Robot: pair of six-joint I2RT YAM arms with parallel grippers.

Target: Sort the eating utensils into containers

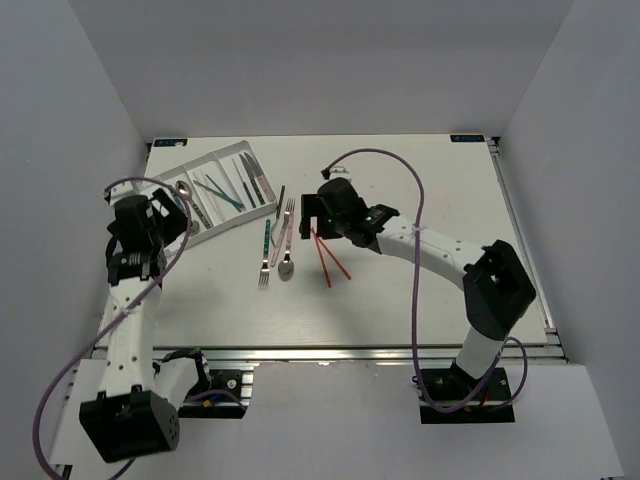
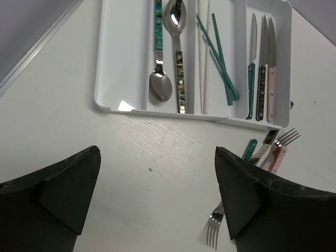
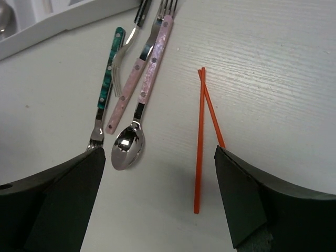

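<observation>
The white table point(image 1: 400, 290) carries everything, and the white cutlery tray point(image 1: 215, 190) lies at an angle near its far left corner.

The left arm reaches toward the near short end of the tray. The left gripper point(image 2: 157, 152) hangs just short of that end, fingers spread wide with only bare table between them. The right arm stretches across to the right of the tray. The right gripper point(image 3: 159, 152) is also spread wide and holds nothing.

Three knives point(image 2: 262, 79), with teal, black and pink handles, lie side by side in the tray's rightmost compartment. The next compartment holds teal chopsticks point(image 2: 220, 58) beside pale chopsticks point(image 2: 205, 63). In the one after that lie a teal-handled spoon point(image 2: 159, 52) and a dark-handled spoon point(image 2: 177, 42).

Just right of the tray's near right corner, loose on the table, lie a teal-handled fork point(image 3: 107, 89), a pink-handled fork point(image 3: 126, 92), a pink-handled spoon point(image 3: 152, 73) and a black-handled piece point(image 3: 142, 10).

Farther right of the tray, beyond that cluster, two orange chopsticks point(image 3: 200, 147) lie crossed near one end, under the right gripper.
</observation>
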